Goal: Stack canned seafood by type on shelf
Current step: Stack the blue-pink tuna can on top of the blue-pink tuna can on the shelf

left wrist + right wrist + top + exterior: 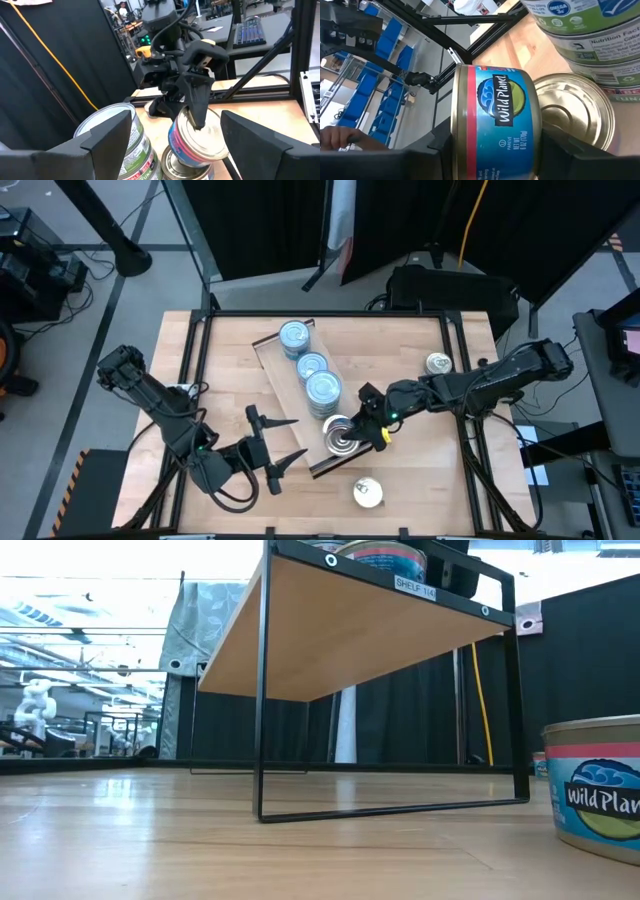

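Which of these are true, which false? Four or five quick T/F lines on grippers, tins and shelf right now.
1. The right gripper grips a tin. True.
2. The left gripper holds a tin. False: open and empty, beside the shelf.
3. Three blue-topped stacks stand on the shelf. True.
4. No tins remain off the shelf. False: two loose tins sit on the tabletop.
5. The held tin is above a silvery-topped tin. True.

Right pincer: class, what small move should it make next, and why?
Probably lower the tin and let go. The right pincer grips a Wild Planet tin tilted above a silver-topped tin at the shelf's near end; the left pincer waits open nearby.
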Tool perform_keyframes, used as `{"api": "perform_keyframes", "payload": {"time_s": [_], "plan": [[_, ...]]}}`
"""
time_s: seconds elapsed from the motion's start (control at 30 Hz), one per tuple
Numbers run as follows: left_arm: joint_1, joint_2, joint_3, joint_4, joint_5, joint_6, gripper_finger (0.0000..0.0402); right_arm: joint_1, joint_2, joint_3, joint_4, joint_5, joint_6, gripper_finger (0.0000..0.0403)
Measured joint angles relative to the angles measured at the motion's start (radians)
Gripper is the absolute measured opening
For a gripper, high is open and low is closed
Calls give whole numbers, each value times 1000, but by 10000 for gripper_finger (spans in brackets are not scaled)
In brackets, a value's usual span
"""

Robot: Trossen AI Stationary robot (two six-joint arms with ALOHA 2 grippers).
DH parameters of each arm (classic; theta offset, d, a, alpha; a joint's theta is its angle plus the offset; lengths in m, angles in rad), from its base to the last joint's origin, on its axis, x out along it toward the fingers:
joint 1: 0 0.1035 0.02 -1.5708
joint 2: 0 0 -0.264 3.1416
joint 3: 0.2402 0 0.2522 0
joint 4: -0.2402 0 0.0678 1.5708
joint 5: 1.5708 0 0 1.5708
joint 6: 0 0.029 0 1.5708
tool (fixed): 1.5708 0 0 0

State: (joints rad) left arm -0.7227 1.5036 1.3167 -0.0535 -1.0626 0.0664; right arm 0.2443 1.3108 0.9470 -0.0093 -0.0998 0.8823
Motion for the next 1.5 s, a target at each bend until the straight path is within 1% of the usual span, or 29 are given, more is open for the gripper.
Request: {"api": "perform_keyframes", "payload": {"time_s": [0.13,0.27,0.43,0.57,0.67,0.77,0.9,1.07,1.13,1.37,1.43,1.5], "plan": [[0,0,0,8,0,3,306,0,1,0,0,4,-5,192],[0,0,0,22,0,23,306,0,1,0,0,31,-10,200],[0,0,0,22,1,23,306,0,1,1,-26,107,6,212],[0,0,0,22,1,22,306,0,1,1,-41,150,20,230],[0,0,0,22,2,22,306,0,1,1,-56,155,22,256],[0,0,0,21,4,22,306,0,1,1,-77,155,8,292],[0,0,0,19,4,21,306,0,1,1,-80,153,-42,343],[0,0,0,19,4,21,306,1,1,4,-82,149,-108,392],[0,0,0,19,4,21,306,1,1,9,-86,148,-141,397],[0,0,0,18,4,21,306,12,1,10,-92,154,-225,392],[0,0,0,15,4,21,306,19,1,10,-97,179,-265,392],[0,0,0,14,4,22,306,27,0,10,-105,228,-314,392]]}}
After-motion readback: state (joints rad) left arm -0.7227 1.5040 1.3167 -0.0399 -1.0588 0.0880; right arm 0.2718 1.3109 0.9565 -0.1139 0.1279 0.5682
